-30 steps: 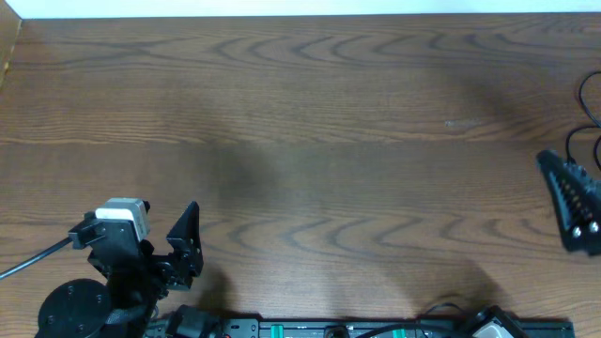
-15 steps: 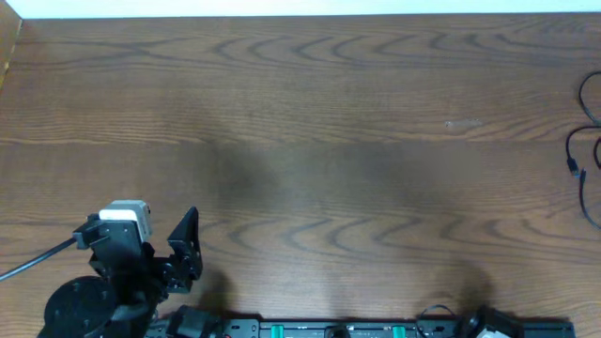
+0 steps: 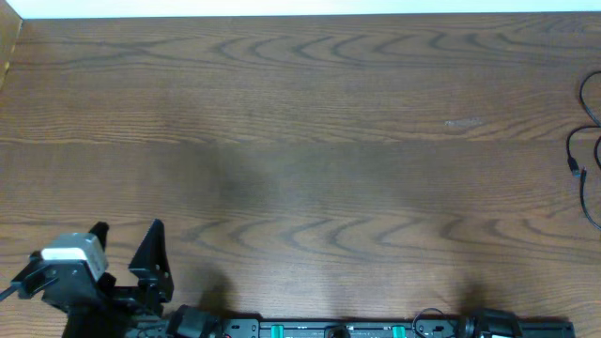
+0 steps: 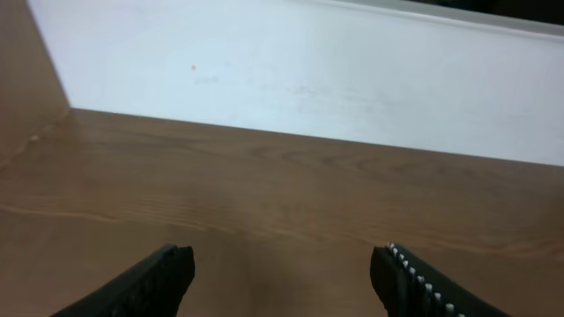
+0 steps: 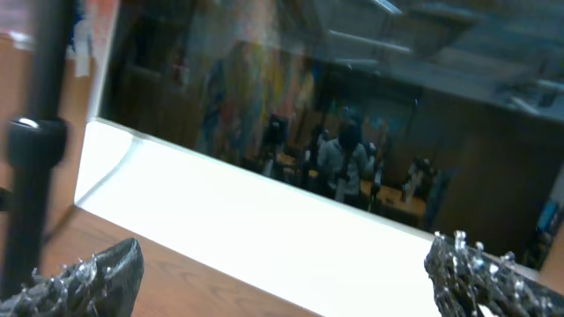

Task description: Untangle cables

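A thin black cable (image 3: 584, 131) lies on the wooden table (image 3: 310, 141) at the far right edge, a small plug end (image 3: 575, 170) pointing toward the front; most of it runs out of the overhead view. No white cable shows in any view. My left gripper (image 3: 127, 246) sits at the front left corner, far from the cable. In the left wrist view the left gripper (image 4: 286, 264) is open with only bare wood between its fingers. My right gripper (image 5: 284, 255) is outside the overhead view; its own camera shows it open and holding nothing, facing the white back wall.
A black rail with electronics (image 3: 376, 329) runs along the front edge. A white wall (image 4: 308, 79) bounds the table's far side and a wooden side panel (image 3: 7, 47) stands at the left. Dark glass (image 5: 352, 106) rises above the wall.
The right gripper has left the overhead view past the right edge. The left arm has drawn back toward the front left corner. The cable has not moved.
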